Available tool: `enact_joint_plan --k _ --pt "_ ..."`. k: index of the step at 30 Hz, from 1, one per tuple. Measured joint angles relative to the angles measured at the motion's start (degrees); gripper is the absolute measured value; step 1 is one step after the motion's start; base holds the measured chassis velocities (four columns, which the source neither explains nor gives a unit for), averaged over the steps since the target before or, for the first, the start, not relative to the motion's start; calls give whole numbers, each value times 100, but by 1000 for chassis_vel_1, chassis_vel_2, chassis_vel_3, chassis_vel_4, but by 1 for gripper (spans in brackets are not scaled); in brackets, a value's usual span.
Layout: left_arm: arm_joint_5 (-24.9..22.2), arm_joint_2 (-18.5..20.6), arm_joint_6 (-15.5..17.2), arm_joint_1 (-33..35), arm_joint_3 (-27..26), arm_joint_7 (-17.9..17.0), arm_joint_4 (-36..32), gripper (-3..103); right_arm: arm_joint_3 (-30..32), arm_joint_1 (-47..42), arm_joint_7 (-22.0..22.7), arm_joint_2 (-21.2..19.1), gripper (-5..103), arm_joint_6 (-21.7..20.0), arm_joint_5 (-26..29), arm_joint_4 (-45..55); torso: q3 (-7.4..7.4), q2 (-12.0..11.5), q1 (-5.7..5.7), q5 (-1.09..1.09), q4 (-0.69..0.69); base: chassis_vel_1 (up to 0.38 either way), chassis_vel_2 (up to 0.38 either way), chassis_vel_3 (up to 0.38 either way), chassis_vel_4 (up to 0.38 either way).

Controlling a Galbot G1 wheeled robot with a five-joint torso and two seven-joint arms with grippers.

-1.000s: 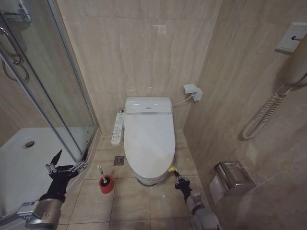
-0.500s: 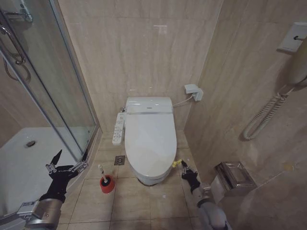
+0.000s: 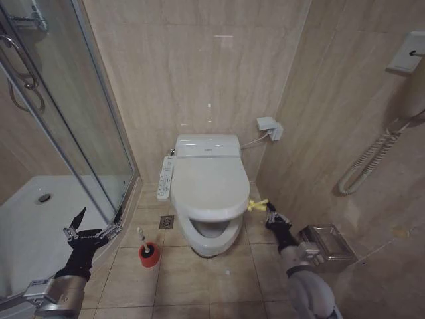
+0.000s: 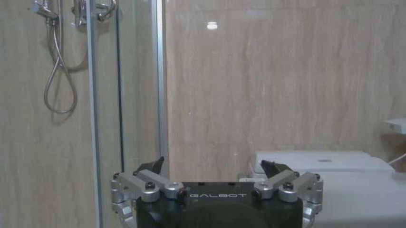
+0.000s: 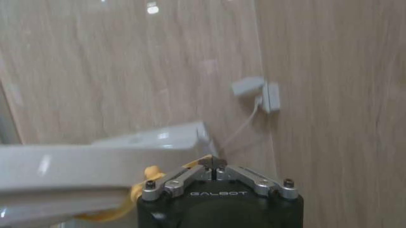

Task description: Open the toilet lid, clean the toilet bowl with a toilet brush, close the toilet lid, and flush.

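The toilet lid (image 3: 207,183) is tilted up at its front edge, and the toilet bowl (image 3: 211,234) shows as a dark opening beneath it. My right gripper (image 3: 269,212) is at the lid's front right corner, shut on the small yellow ribbon (image 3: 257,205). In the right wrist view the shut gripper (image 5: 213,163) sits to the right of the lid's edge (image 5: 82,160) with the ribbon (image 5: 149,171) in its fingertips. The toilet brush (image 3: 142,238) stands in its red holder (image 3: 149,254) on the floor left of the bowl. My left gripper (image 3: 91,228) hovers open by the shower door, also open in its own view (image 4: 214,166).
The glass shower door (image 3: 73,133) and white shower tray (image 3: 40,212) are on the left. A white button panel (image 3: 164,178) hangs at the bowl's left side. A metal paper holder (image 3: 325,242) and a coiled cord (image 3: 369,163) are on the right wall. A floor drain (image 3: 166,222) lies near the brush.
My right gripper has risen up and to the right with the yellow ribbon, lifting the lid's front edge off the bowl. The left arm has stayed put.
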Motion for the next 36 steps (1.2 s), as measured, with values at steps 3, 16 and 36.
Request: enact_joint_plan --k 3,16,36 --pt "0 0 0 0 0 0 0 100 54 5 51 -66 0 -80 35 161 0 0 0 0 0 0 0 0 0" --pt "0 0 0 0 0 0 0 100 471 906 285 -919 0 -609 791 351 1 0 0 1 1 0 0 0 0" --pt "0 0 0 0 0 0 0 100 -167 2678 560 -1297 0 -945 1208 -544 0 0 0 -1 -6 0 0 0 0"
